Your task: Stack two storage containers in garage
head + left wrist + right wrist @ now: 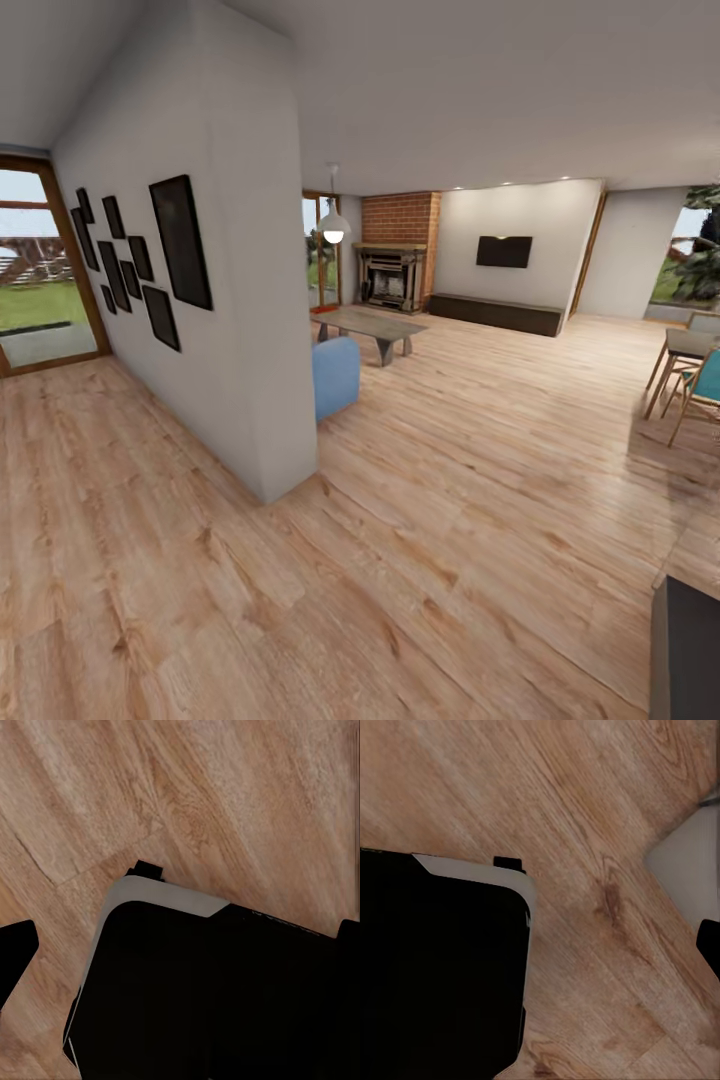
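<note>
Looking across the living room [480, 400], a red-orange bin can be made out. A white partition wall [220, 300] with dark frames stands near left; a blue sofa [335, 375] and coffee table [372, 325] lie beyond, with a brick fireplace [398, 262] far off. Whether either end effector is parted or holding anything cannot be told.

Light wood plank floor [430, 520] fills the lower frame. White partition wall [240, 300] at left-centre w/ dark picture frames [180, 240]. Glass door [40, 270] at far left. Centre background: brick fireplace [398, 262], wall TV [503, 251], pendant lamp [334, 228], coffee table [368, 327], blue sofa [335, 375]. Right edge: prob. a dining table w/ chairs [690, 370].
</note>
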